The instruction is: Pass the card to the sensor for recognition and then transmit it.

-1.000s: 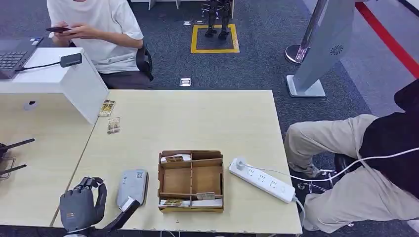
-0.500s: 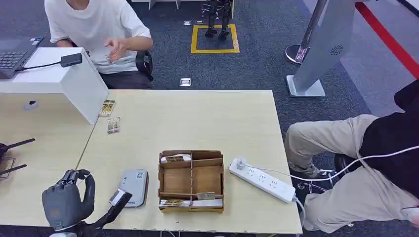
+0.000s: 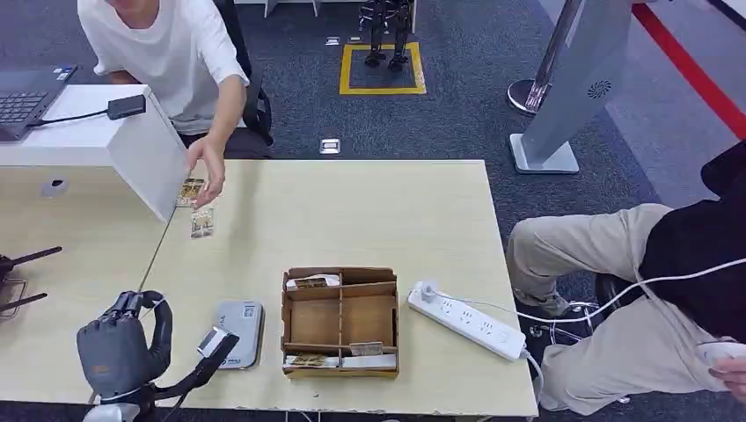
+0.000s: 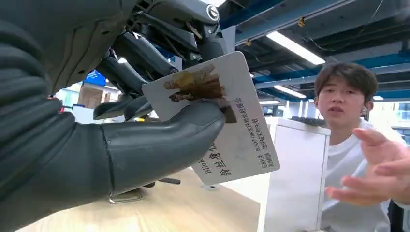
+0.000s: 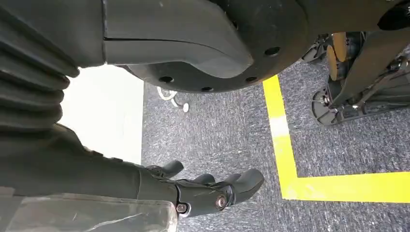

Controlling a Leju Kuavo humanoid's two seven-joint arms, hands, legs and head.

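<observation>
My left hand [image 3: 119,347] hovers over the table's near left edge, to the left of the grey sensor [image 3: 237,332], which lies flat beside the cardboard box. In the left wrist view this hand [image 4: 111,145] pinches a white card [image 4: 227,130] with a brown picture and printed text between thumb and fingers, and the card stands upright. My right hand [image 5: 208,193] hangs beside my body over the carpet, its fingers loosely spread and holding nothing.
A compartmented cardboard box [image 3: 340,321] holds several cards, and a white power strip [image 3: 466,321] lies to its right. A person in a white shirt reaches a hand [image 3: 206,170] towards my left hand, above two cards [image 3: 201,222] by a white box [image 3: 132,145]. Another person sits at the right.
My left hand has moved up and turned. The person in the white shirt has lowered the phone and stretched a hand out towards the card in my left hand.
</observation>
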